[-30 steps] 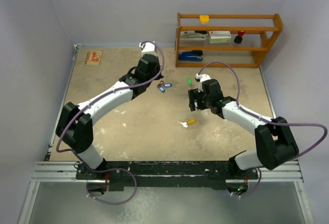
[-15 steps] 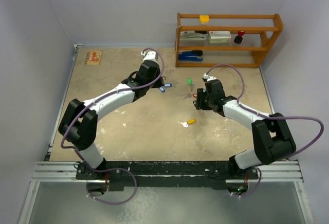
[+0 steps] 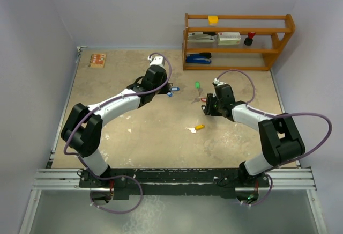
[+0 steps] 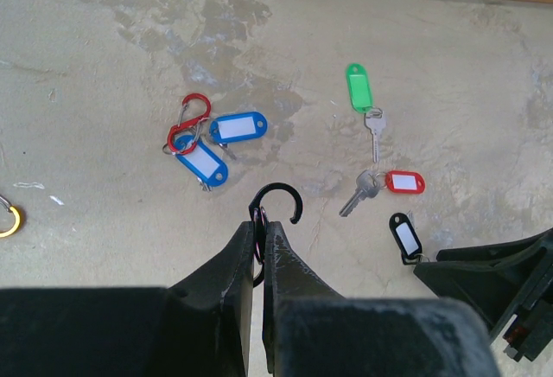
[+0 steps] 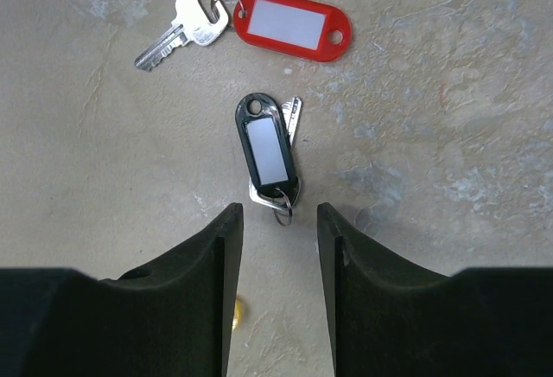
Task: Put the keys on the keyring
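left tool (image 4: 262,221): pressed together, pinching the thin black C-shaped keyring (image 4: 278,187); the ring's open hooked end sticks out past the fingertips.
right tool (image 5: 278,211): spread partway, nothing pinched. Its fingers sit either side of the small split ring on the black-tagged silver key (image 5: 266,148).
change, right: over the last second the arm has dropped from a raised pose to low over the beige desk (image 3: 134,132), and the tool has narrowed from wide to about half.
change, left: the arm pulled in a little early in that second, then held. The pinch on the keyring is the same.
meaning: judged as the start of a pick on the black-tagged key. No key is on the keyring yet, so the task is barely begun.
keys: all lying on the desk.
- red-tagged silver key (image 5: 289,24): just beyond the black one.
- green-tagged silver key (image 4: 359,87): farther toward the wooden shelf (image 3: 238,41).
- two blue oblong tags (image 4: 207,143): touching a red figure-8 clip (image 4: 186,122), just below the keyring.
- yellow-tagged key (image 3: 197,128): alone, nearer the arm bases.
risk: the key lies flat and the split ring is small, so the fingers could close on the desk or slide the key away.
next need: lift the key, then bring its ring to the hook's open end.
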Motion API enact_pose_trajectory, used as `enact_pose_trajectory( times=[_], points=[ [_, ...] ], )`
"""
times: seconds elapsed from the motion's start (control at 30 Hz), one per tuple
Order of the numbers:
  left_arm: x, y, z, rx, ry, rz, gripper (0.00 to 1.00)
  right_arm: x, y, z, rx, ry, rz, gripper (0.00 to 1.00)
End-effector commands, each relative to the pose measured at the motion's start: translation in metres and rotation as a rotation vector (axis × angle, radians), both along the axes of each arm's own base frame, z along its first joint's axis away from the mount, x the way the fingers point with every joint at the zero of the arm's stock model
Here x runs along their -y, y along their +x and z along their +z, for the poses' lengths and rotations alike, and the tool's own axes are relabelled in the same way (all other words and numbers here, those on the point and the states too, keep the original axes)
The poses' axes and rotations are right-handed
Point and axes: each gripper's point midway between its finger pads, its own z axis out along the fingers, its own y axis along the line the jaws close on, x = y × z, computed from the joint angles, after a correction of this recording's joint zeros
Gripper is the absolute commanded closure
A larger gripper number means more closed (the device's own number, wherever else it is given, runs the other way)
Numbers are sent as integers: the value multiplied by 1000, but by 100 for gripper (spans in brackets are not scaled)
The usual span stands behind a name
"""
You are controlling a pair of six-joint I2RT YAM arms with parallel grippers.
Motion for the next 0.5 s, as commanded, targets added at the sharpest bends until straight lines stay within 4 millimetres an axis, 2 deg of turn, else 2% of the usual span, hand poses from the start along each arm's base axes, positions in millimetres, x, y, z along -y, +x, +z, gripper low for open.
enact_pose_trajectory(
  times=[0.0,0.47],
  points=[
    [4,3,31,77,-46,-19,100,-4,6,0,17,45,-5,58],
    [6,6,26,70,-35,-24,100,1,6,-9,-7,52,-13,67]
  ],
)
